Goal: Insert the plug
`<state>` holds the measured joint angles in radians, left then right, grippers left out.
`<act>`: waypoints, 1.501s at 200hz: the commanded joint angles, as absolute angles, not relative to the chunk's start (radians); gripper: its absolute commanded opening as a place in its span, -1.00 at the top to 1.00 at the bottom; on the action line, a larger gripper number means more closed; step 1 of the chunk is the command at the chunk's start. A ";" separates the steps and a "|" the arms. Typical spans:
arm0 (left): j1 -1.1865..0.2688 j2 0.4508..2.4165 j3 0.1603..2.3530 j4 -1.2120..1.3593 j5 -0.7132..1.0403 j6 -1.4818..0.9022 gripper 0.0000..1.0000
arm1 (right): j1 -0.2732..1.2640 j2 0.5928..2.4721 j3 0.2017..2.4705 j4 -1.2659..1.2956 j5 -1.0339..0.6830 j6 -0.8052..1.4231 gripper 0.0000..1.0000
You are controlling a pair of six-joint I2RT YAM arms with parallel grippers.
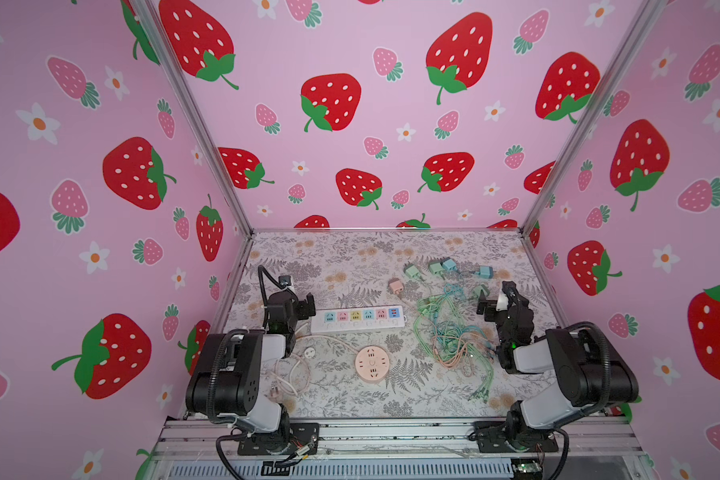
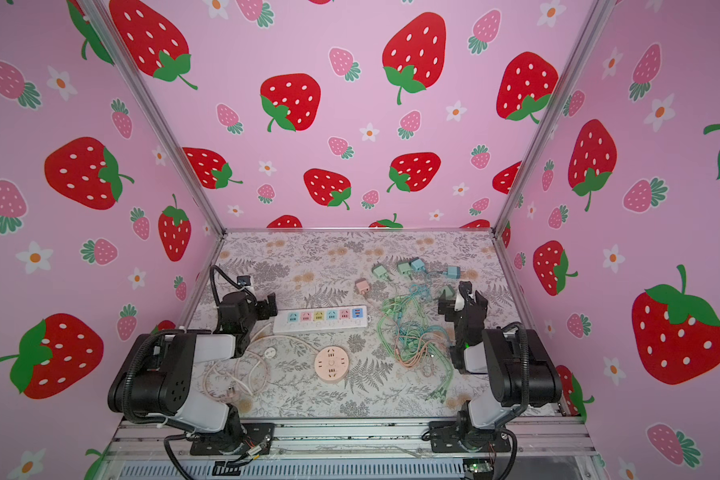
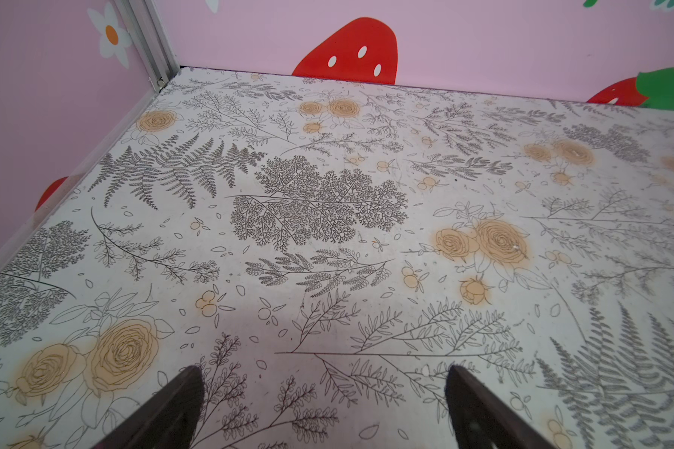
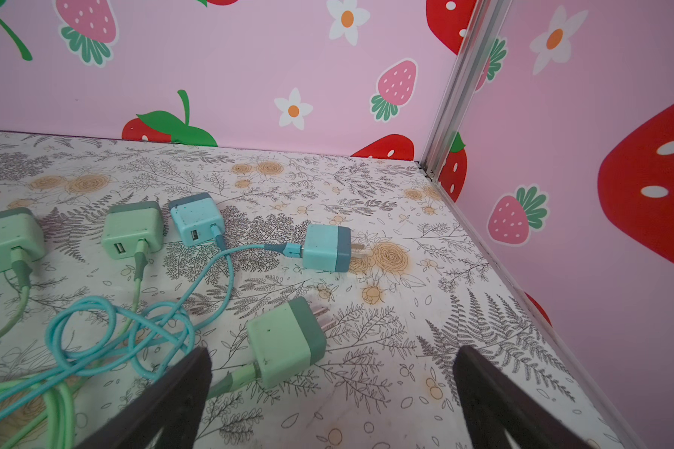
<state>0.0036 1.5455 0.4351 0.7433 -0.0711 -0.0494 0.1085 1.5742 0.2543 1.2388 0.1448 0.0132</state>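
Observation:
A white power strip (image 1: 358, 318) (image 2: 321, 318) with coloured sockets lies mid-table. Its left end is close to my left gripper (image 1: 305, 305) (image 3: 324, 373), which is open over bare tabletop with nothing between its fingers. A green plug (image 4: 285, 342) lies on its side with its prongs pointing away and a green cable attached. It sits just ahead of my right gripper (image 1: 493, 297) (image 4: 333, 353), nearer one fingertip. That gripper is open and touches nothing. Beyond it lie a blue plug (image 4: 327, 248) and further green and blue plugs.
A round pink socket (image 1: 372, 363) sits near the front centre. A pink plug (image 1: 395, 286) lies behind the strip. Tangled green, blue and pink cables (image 1: 449, 336) spread between the strip and the right arm. A white cord (image 1: 285, 374) coils by the left arm. Walls enclose three sides.

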 commanded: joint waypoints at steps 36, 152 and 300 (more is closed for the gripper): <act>0.003 1.548 0.453 0.765 -0.083 -0.044 -0.98 | 0.114 1.574 0.273 1.245 0.141 0.009 -0.99; -0.005 1.384 0.560 0.426 -0.183 -0.112 -0.99 | 0.114 1.488 0.422 0.907 0.134 0.022 -0.99; -0.172 1.111 0.947 -0.366 -0.066 -0.274 -0.97 | 0.389 1.552 1.057 0.016 0.048 -0.136 -0.97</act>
